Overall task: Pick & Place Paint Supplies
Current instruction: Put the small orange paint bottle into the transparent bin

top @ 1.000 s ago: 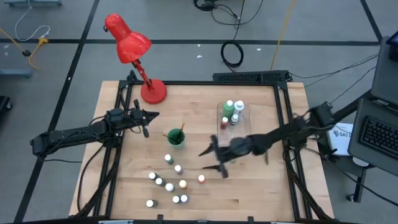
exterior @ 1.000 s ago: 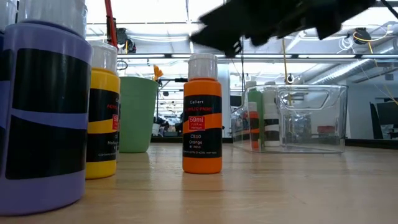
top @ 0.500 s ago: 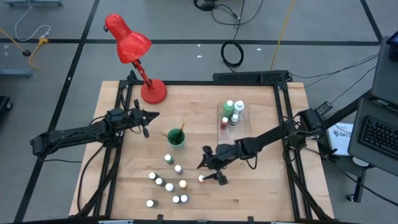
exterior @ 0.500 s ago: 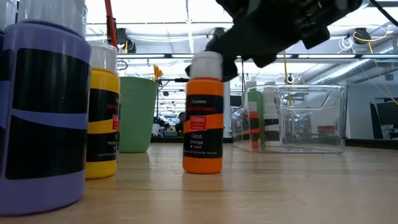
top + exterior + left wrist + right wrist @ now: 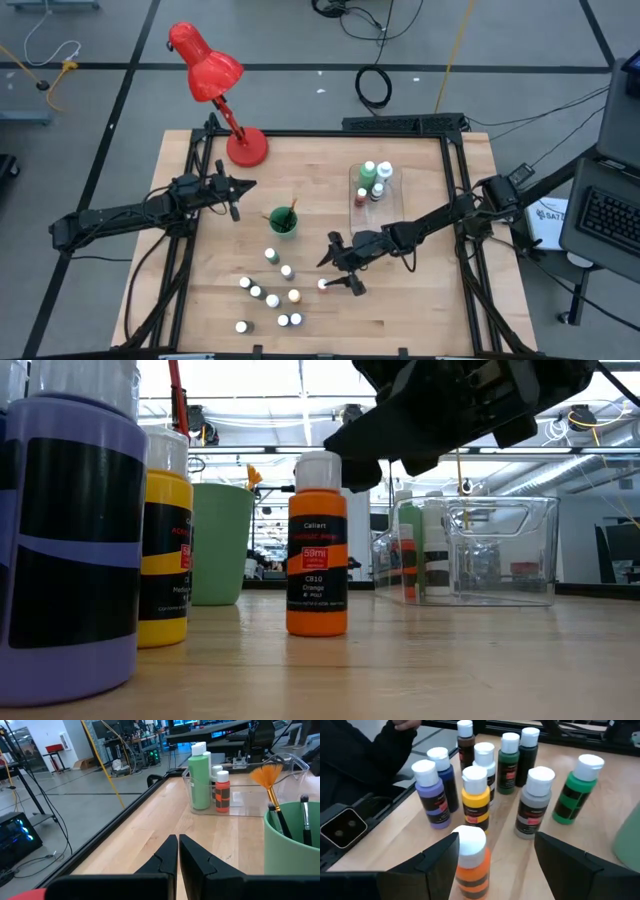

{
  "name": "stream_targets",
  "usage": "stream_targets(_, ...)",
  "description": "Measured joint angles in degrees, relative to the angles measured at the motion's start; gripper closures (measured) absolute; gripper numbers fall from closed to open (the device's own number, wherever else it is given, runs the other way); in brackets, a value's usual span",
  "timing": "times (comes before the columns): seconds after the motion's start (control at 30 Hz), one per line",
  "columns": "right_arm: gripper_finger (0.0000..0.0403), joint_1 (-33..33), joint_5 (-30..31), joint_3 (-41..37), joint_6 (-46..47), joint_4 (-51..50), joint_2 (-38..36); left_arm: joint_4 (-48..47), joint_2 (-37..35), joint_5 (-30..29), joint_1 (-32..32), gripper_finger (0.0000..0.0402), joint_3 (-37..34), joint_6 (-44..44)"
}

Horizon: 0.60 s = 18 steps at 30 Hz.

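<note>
My right claw (image 5: 490,860) is spread around the small white-capped orange paint bottle (image 5: 471,862), which stands on the wooden table (image 5: 420,300) near the other bottles. Closing off-centre could topple it into the yellow bottle (image 5: 475,797) behind.

We are in a robotics lab or workshop. The wooden table (image 5: 400,310) sits in a black metal frame on a grey concrete floor marked with dark lines. Beyond the table's far edge, cables (image 5: 374,87) and a power strip (image 5: 403,123) lie on the floor. To the table's right stands a laptop (image 5: 604,215). Behind the table, the low view shows ceiling lights, pipes and equipment racks.
</note>
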Motion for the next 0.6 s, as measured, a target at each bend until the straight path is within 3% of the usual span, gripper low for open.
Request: stream_targets(0.6,0.0149,0.26,0.27,-0.06,-1.20,0.81,0.05,-0.02,0.00,0.02,0.00,0.0380,0.00,-0.07)
